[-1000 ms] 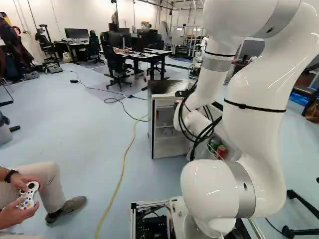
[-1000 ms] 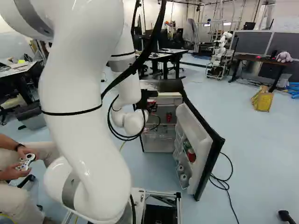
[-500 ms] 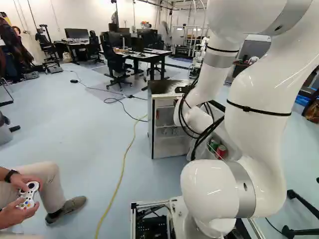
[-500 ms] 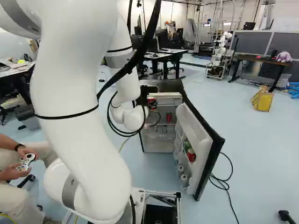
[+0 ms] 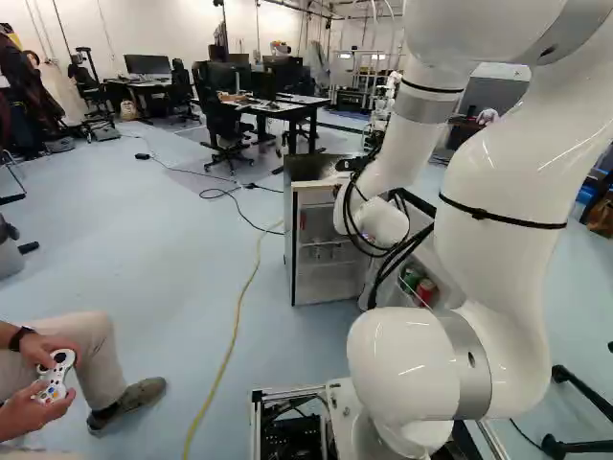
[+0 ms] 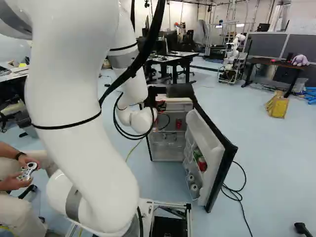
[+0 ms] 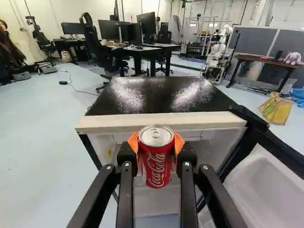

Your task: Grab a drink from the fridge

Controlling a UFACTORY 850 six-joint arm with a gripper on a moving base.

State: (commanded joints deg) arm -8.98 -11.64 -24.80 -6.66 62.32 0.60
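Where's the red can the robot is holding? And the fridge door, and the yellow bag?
Red can (image 7: 156, 166): wrist view, on its front side.
Fridge door (image 6: 209, 142): right base view, on its white inner side.
Yellow bag (image 6: 277, 107): right base view, on its front.

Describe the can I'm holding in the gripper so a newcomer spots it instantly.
Find the fridge, its door wide open. At the front, by its top edge, is the gripper. The can is red with a silver top, clasped between orange pads, unlike another red can lower inside.
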